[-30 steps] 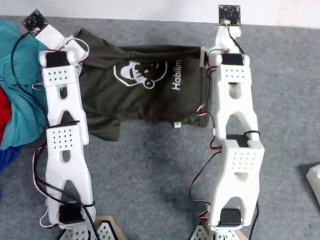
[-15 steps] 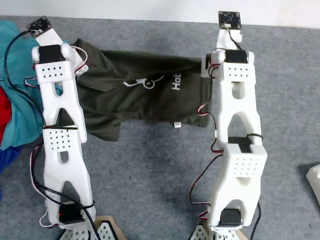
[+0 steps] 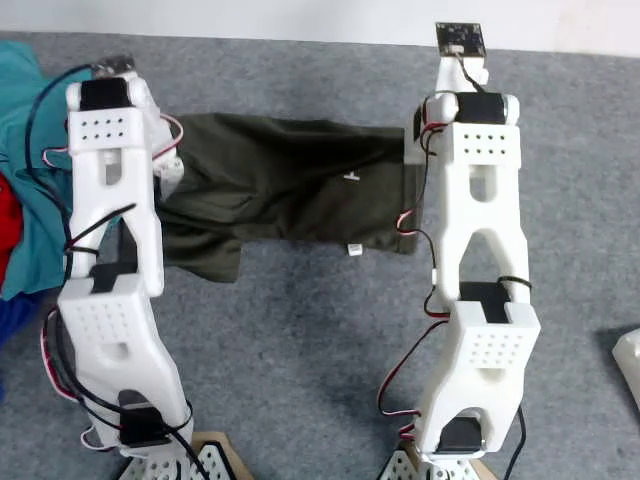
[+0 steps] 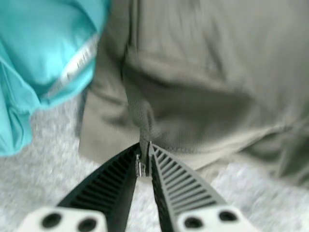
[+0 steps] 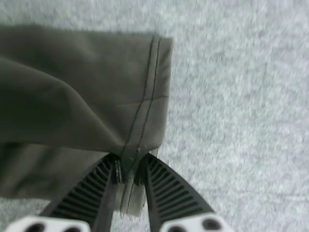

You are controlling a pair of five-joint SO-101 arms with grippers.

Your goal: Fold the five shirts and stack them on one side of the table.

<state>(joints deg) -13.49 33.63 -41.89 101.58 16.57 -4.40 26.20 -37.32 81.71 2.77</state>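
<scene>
From above, the olive shirt (image 3: 290,190) lies stretched across the far part of the grey table (image 3: 300,350), spanning the gap between the left arm (image 3: 105,200) and the right arm (image 3: 480,200), its near edge rumpled toward the left. A teal shirt (image 3: 25,180) is heaped at the table's left edge, touching the olive one's left end, with a red cloth (image 3: 8,215) and a blue cloth (image 3: 15,310) nearer along that same edge. In the left wrist view, the left gripper (image 4: 145,157) has its dark ribbed fingers nearly together, pinching a raised fold at the edge of the olive shirt (image 4: 203,72); the teal shirt (image 4: 43,48) lies just beside that fold, over bare table (image 4: 38,183). In the right wrist view, the right gripper (image 5: 128,166) is likewise clamped narrow on the stitched hem at the olive shirt's (image 5: 72,92) right end, grey table (image 5: 241,96) beyond it.
</scene>
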